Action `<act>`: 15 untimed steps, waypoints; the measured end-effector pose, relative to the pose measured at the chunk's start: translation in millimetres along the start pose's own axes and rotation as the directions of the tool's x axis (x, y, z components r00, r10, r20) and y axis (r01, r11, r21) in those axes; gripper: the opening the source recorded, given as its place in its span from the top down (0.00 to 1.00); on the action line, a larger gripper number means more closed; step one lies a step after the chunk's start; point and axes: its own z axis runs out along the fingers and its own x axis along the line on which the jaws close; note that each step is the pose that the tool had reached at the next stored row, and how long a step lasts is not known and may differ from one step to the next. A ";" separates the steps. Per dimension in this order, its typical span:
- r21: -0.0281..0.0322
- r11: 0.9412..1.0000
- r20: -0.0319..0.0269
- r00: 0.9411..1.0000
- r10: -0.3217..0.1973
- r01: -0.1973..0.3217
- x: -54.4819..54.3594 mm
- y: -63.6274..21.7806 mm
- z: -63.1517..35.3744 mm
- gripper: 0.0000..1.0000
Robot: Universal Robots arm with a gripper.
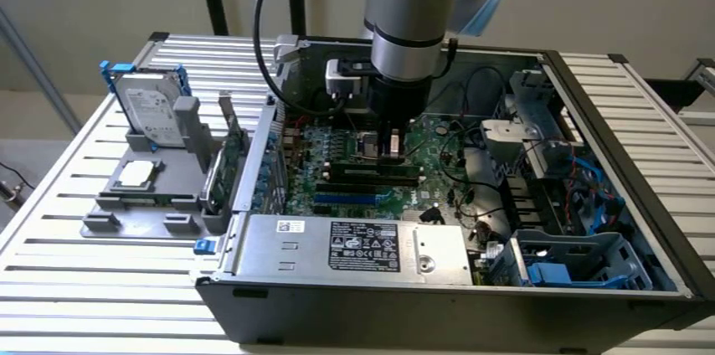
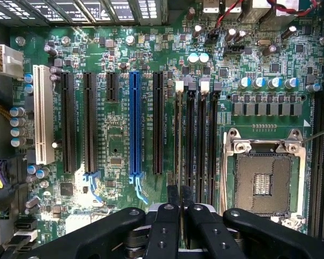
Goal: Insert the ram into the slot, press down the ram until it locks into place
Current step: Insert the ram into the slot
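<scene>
Little gap between the fingers point(image 2: 173, 195) of the gripper point(image 2: 179, 197), pinched on the thin ram point(image 2: 178, 137). Standing on edge in the slot point(image 2: 179, 87) closest to the blue strip point(image 2: 135, 124).

soft, even light, pale glare on the metal table slats point(image 1: 100, 288), mild shade inside the computer case point(image 1: 447, 311)

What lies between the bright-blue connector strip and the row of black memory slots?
In the wrist view, one long black plastic socket stands between the bright-blue strip and the memory slots, parallel to both.
</scene>
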 end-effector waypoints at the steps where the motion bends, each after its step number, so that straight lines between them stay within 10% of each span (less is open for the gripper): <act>1: 0.000 1.000 0.000 1.000 0.000 0.000 0.0 0.0 0.2 0.87; 15: 0.001 1.000 -0.002 1.000 0.000 0.000 -0.1 0.8 5.4 0.87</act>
